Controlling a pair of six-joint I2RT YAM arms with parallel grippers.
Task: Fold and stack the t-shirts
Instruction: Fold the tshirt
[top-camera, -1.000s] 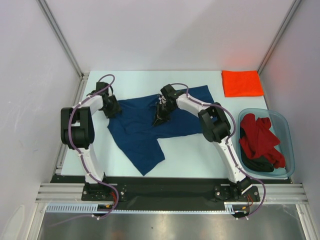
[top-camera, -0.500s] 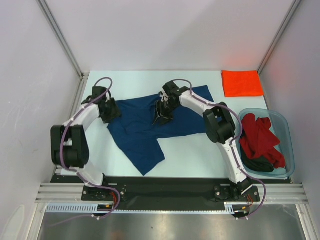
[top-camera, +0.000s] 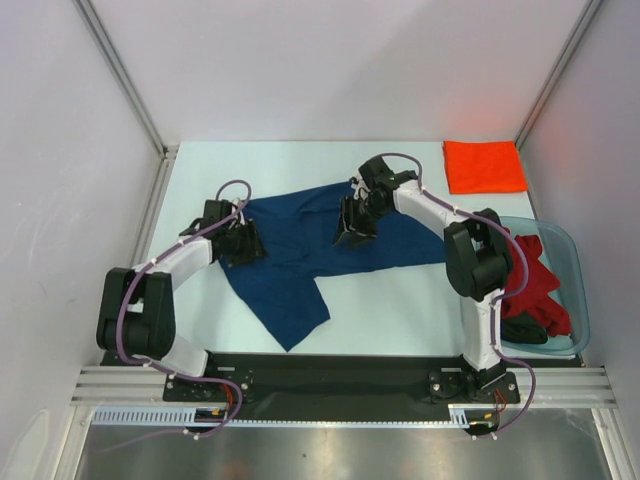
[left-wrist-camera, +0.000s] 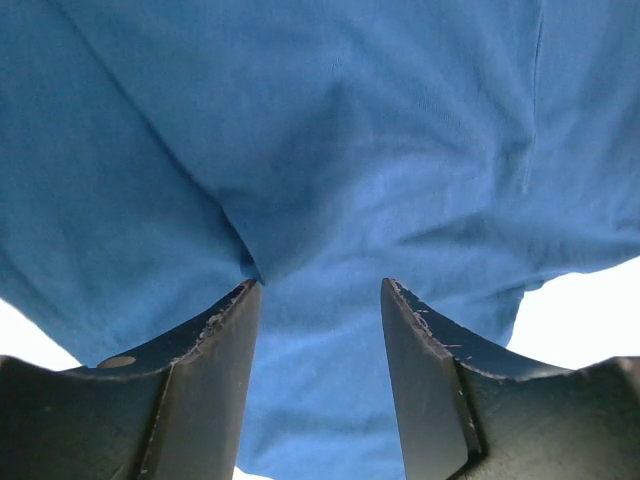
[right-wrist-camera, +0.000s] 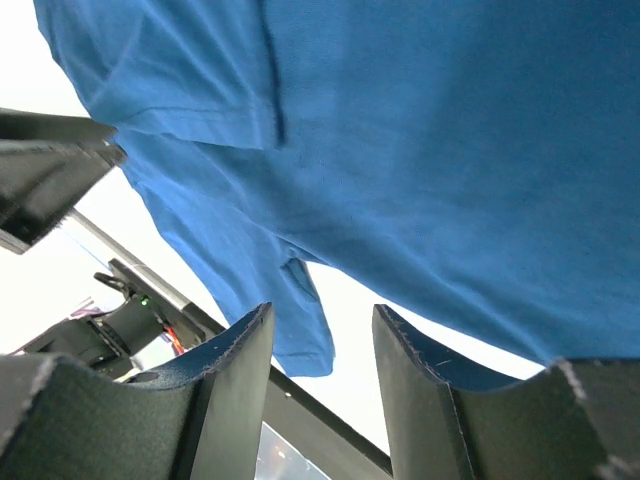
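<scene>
Near lobe: one flap of the navy t-shirt (top-camera: 300, 265) ran down toward the near edge of the table (top-camera: 400, 310), ending in a point left of centre, with neither arm on it.
Shirt's place: it lay flat and unfolded mid-table, between the two arms.
Long axis: across the table from left to right, rising slightly toward the far right.
Left gripper (top-camera: 243, 243): it sat at the shirt's left edge. In its wrist view the fingers stood apart over the blue cloth, with a small ridge of fabric beside the left finger and nothing clamped that I could see.
Right gripper (top-camera: 352, 225): it was farther back, over the shirt's middle, toward the near edge. Its fingers were parted too, with no cloth between them in its wrist view.
Key relation: most of the cloth lay rightward and nearer from the left gripper, and on all sides of the right gripper. The left arm was the closer one to the loose near flap.
Judgement: a fold would probably carry one edge across the long axis.
Tub (top-camera: 582, 300): at the right side, holding a red t-shirt (top-camera: 540, 280) and a dark t-shirt (top-camera: 525, 330), both unfolded.
Far right corner: the orange t-shirt (top-camera: 484, 166) lay folded, well apart from the navy one.
</scene>
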